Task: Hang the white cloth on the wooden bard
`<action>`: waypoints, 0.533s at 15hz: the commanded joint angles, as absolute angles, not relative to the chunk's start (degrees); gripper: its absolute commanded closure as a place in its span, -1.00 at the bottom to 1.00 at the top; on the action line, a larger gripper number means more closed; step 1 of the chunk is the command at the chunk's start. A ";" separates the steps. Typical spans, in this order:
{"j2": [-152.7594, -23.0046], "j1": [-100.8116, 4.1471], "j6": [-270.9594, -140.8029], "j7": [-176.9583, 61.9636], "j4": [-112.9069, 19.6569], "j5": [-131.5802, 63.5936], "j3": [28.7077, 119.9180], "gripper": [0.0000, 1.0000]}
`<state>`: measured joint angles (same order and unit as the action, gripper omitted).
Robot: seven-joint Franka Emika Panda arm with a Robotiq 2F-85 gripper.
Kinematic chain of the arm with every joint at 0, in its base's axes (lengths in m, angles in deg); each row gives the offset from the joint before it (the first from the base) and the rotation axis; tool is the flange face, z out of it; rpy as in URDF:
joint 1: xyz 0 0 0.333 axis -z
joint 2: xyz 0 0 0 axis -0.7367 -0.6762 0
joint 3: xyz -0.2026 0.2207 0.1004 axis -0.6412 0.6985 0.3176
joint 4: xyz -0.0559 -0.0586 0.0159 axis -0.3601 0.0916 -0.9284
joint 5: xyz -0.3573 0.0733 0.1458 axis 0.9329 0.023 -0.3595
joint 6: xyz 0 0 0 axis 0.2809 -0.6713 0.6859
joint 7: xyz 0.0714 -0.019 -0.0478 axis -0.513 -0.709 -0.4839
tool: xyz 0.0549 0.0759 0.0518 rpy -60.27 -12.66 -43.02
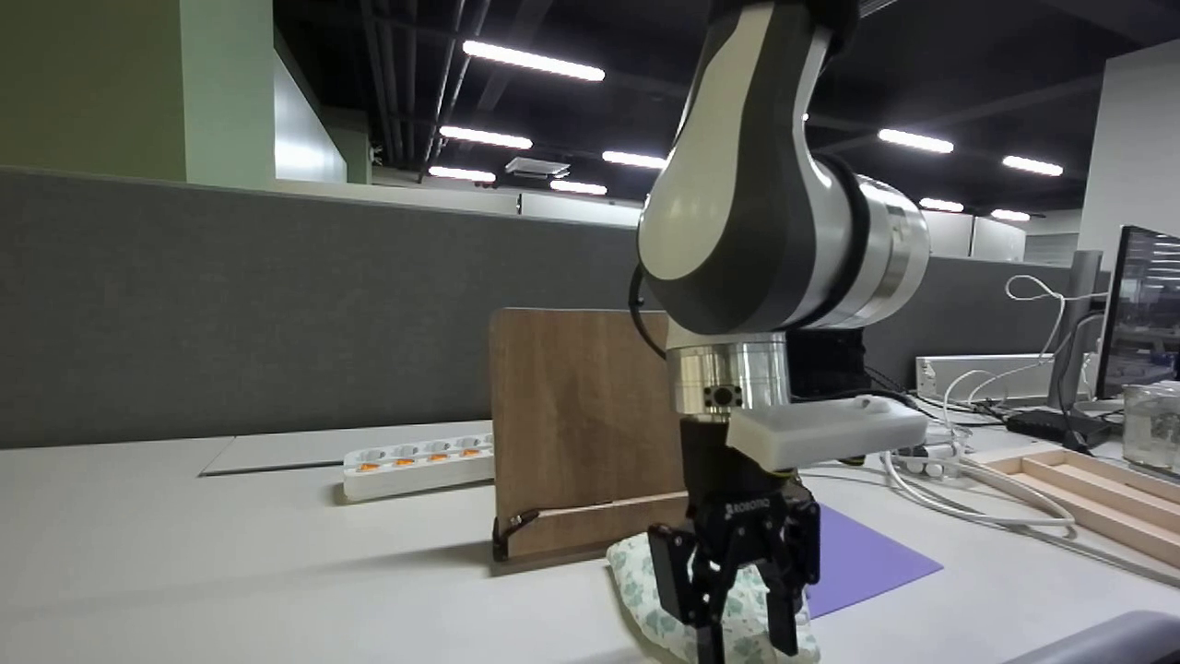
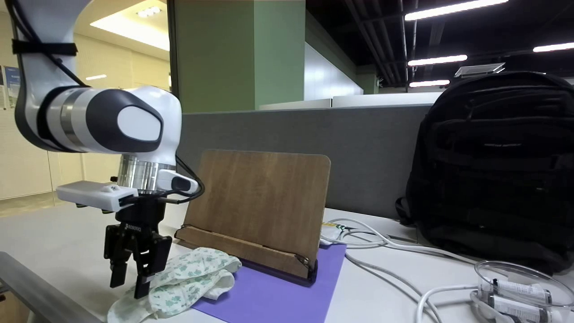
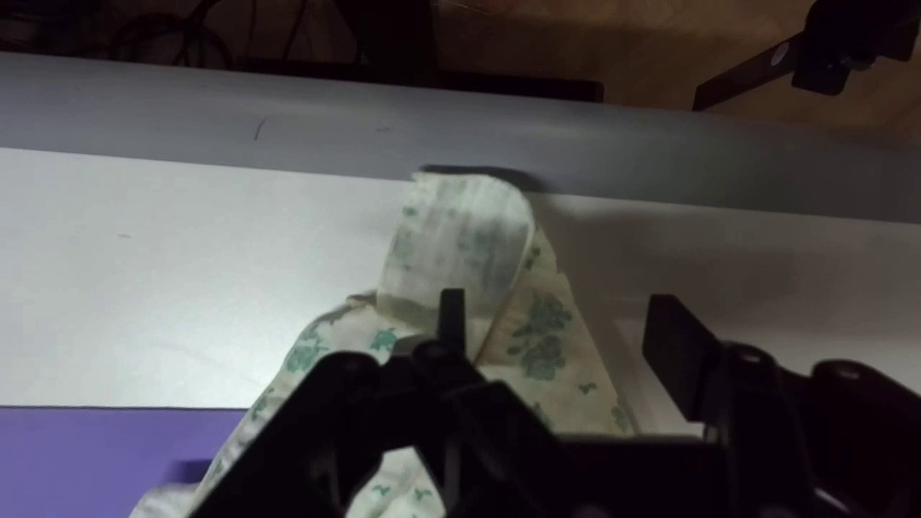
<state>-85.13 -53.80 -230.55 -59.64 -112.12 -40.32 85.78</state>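
Observation:
The white cloth with green leaf prints lies crumpled on the table in front of the wooden board; it shows in both exterior views (image 1: 645,595) (image 2: 193,273) and in the wrist view (image 3: 460,244). The brown wooden board (image 1: 581,406) stands upright, leaning back slightly, with a ledge along its bottom; it also shows in an exterior view (image 2: 264,202). My gripper (image 1: 747,636) (image 2: 130,283) is open, pointing down over the cloth's end near the table edge. In the wrist view, the gripper (image 3: 557,316) has one finger over the cloth and the other beside it. Nothing is held.
A purple sheet (image 2: 269,298) lies beside the cloth and under the board. A grey rail (image 3: 288,122) runs along the table edge. A white power strip (image 1: 419,470), black backpack (image 2: 497,179), clear jar (image 2: 522,291), white cables (image 2: 394,273) and wooden tray (image 1: 1088,498) stand around.

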 commanded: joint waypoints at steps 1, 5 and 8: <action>-86.25 -54.58 -231.36 -61.36 -111.59 -40.08 84.56 0.26; -85.52 -54.81 -232.25 -61.63 -111.87 -40.28 84.41 0.79; -83.22 -54.67 -233.55 -61.42 -112.26 -41.53 85.43 1.00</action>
<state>-85.85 -53.80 -232.94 -59.67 -112.06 -40.61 85.17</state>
